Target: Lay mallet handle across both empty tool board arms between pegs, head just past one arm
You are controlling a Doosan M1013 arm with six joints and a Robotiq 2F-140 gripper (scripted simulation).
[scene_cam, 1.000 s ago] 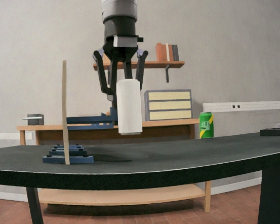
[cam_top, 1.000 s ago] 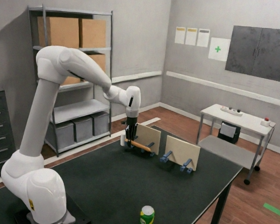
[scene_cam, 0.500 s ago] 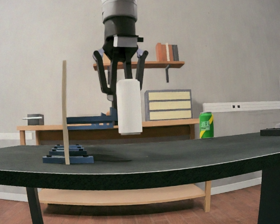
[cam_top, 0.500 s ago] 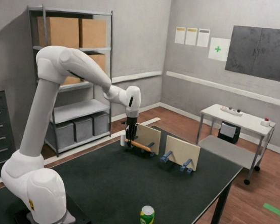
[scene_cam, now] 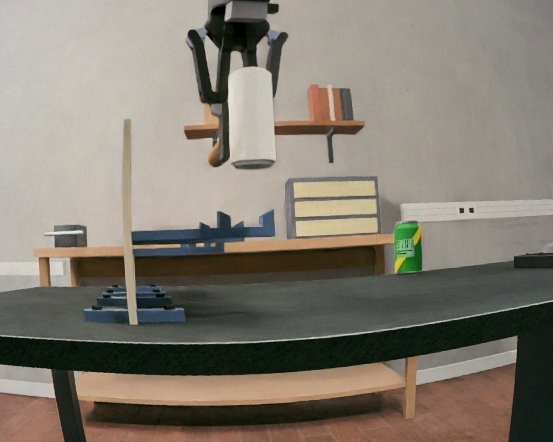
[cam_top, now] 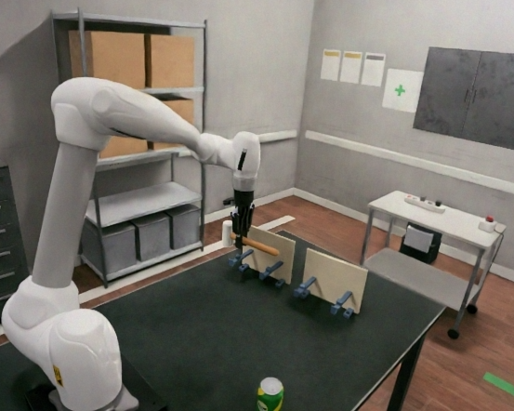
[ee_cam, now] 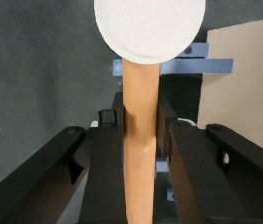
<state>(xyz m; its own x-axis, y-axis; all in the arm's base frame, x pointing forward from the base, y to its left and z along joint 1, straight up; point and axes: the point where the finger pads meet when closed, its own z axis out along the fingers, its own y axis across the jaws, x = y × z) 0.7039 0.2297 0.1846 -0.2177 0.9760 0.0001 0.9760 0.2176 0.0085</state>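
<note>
Two fingers of the gripper (ee_cam: 141, 135) clamp the mallet (cam_top: 255, 244) handle, held above the near tool board (cam_top: 275, 253); carry it level, well above the pegs, toward the empty tool board (cam_top: 336, 277).

Mallet (cam_top: 253, 243) level, airborne above first board (cam_top: 272, 253).
</note>
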